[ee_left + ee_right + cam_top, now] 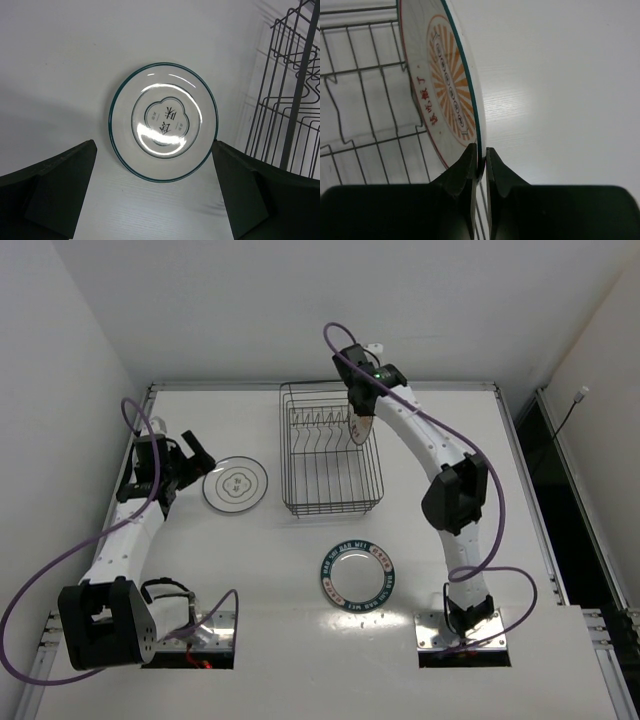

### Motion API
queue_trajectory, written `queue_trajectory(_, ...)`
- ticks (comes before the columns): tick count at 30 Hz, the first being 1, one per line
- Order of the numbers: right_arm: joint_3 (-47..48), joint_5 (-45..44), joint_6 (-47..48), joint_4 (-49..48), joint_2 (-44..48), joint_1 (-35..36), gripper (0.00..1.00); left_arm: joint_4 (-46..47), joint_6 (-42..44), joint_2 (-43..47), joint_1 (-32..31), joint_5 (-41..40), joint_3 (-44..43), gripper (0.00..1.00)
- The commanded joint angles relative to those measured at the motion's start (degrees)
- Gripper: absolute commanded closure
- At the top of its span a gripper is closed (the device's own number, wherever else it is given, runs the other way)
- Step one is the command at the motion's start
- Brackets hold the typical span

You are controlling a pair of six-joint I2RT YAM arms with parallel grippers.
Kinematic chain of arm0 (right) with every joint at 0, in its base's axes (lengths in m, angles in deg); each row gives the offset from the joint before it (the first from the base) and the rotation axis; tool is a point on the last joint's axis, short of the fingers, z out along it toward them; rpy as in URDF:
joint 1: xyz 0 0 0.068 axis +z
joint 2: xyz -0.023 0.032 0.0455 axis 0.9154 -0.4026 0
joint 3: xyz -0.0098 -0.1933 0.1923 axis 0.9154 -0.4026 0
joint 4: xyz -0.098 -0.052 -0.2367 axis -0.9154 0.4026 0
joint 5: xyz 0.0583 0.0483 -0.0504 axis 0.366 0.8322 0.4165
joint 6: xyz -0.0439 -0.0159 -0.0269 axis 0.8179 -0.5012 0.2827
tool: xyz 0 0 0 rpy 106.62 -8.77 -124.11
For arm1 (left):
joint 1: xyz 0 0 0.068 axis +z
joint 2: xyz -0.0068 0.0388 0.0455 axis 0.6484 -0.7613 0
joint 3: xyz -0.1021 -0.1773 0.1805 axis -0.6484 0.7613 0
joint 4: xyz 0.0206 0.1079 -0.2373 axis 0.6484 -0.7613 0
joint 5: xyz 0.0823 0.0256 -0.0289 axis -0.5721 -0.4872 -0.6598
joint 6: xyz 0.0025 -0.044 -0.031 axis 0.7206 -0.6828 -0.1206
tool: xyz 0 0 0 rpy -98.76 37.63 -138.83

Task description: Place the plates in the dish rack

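The right fingers (464,172) pinch tight on the edge of the orange sun plate (447,95). The plate stands up on its side just past their tips, over the dish rack (331,511). I think this plate is going in now. Next it must slide straight down into a slot of the rack, and then the fingers let go. The left fingers (60,185) are wide apart and hold nothing. The white plate (164,121) lies flat on the surface (60,60) just ahead, between them.

Left of the dark wire dish rack (299,95), the ringed plate (164,122) is white with a thin teal rim line and dark centre characters. The sunburst plate (451,85) at the rack's right side shows orange rays, red lettering and a teal edge. The lettered plate (357,573) in front of the rack wears a wide dark-teal band.
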Motion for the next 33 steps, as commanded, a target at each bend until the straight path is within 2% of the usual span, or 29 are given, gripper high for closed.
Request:
queue_trajectory(1,-2.10,-2.74,0.85,2.54,0.10,3.07,1.00,0.81,0.65,-0.29,-0.28,1.20,-2.51,0.00)
queue_trajectory(7,-3.95,2.19,-0.30,1.91,0.63,3.08,0.94,0.81,0.65,-0.81,-0.28,1.21,-2.51,0.00)
queue_trajectory(13,-4.48,7.28,0.23,1.39,7.38,3.08,0.91,0.81,1.18,-3.10,-0.28,3.75,-3.12,0.00)
queue_trajectory(20,-4.48,12.56,0.76,3.06,12.31,0.88,0.68,-0.23,1.71,-6.88,-0.28,6.13,-3.65,0.00)
queue_trajectory(25,-4.48,14.85,1.90,4.73,15.38,-1.05,0.66,-1.29,2.23,-9.34,-0.28,6.65,-4.18,0.00)
queue_trajectory(28,-8.59,15.38,3.30,4.73,20.98,-1.58,0.66,-1.91,2.24,-12.05,-0.28,7.80,-4.80,0.00)
queue_trajectory(33,-24.67,19.23,4.54,-1.94,34.09,-2.63,0.66,-2.96,2.24,-16.72,0.24,10.61,-5.32,0.00)
